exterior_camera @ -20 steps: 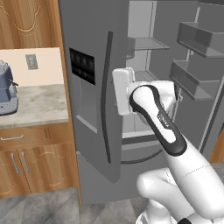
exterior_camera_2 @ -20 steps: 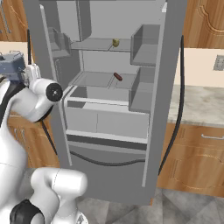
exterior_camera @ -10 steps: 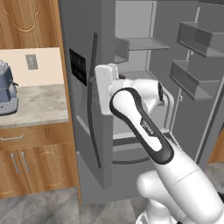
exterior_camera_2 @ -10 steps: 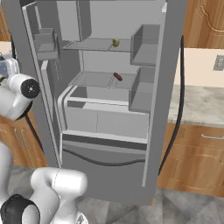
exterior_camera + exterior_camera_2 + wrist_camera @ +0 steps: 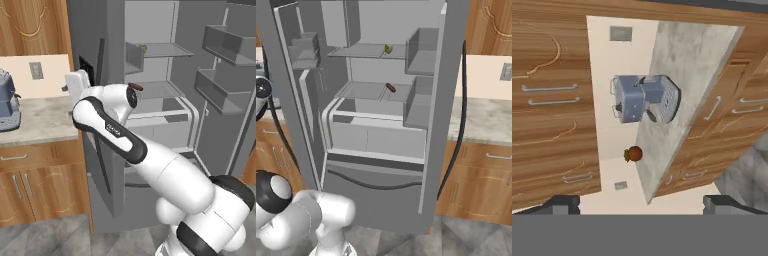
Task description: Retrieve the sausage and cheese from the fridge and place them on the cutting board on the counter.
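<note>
Gripper point(image 5: 640, 202) stood wide apart with nothing between its tips, pointing at the counter point(image 5: 682, 75) where a grey coffee machine point(image 5: 643, 98) and a small red fruit point(image 5: 633, 154) rested. Both fridge point(image 5: 448, 100) doors were open. The cheese point(image 5: 388, 48) lay on the upper shelf and the dark red sausage point(image 5: 391, 87) on the shelf below.

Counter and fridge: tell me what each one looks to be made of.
The counter looks like polished stone, probably marble: a beige-grey top with faint darker veining, over what look like varnished wooden cabinets with visible grain. The fridge looks like matte grey metal or plastic: flat, even grey on walls, shelves and doors, with no shine to settle which.
</note>
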You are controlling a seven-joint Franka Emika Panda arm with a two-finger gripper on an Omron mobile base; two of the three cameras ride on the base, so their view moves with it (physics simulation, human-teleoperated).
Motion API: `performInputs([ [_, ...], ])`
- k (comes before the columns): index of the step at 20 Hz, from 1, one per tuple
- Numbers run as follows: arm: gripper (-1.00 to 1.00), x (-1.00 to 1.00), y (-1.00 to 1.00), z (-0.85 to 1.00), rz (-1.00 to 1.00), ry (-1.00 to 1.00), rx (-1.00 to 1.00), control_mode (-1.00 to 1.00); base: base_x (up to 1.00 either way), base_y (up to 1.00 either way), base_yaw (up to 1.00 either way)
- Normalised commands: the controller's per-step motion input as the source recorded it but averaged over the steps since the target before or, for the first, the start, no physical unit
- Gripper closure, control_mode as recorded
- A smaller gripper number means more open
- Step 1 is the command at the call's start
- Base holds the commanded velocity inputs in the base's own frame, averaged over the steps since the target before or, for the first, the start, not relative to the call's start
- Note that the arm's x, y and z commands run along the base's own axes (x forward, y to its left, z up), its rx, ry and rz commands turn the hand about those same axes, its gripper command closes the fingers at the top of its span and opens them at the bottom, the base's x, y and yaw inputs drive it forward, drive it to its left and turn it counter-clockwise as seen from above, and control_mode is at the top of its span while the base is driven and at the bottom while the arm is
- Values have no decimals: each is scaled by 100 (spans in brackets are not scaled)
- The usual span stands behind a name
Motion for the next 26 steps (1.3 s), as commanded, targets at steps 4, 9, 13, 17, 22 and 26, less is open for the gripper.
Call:
performInputs([
  [4, -100, -63, 30, 22, 0, 0, -7, -100, 0, 0, 0],
  [9, -100, -98, -2, 27, 1, -2, -6, -100, 0, 0, 0],
  [13, -100, -94, -93, 46, 0, 0, -18, -100, 0, 0, 0],
  [17, -100, -66, -100, 31, 0, 0, -28, -100, 0, 0, 0],
  [22, -100, -44, -100, 18, 0, 0, -39, -100, 0, 0, 0],
  [26, -100, -6, -100, 1, 2, 2, -53, -100, 0, 0, 0],
])
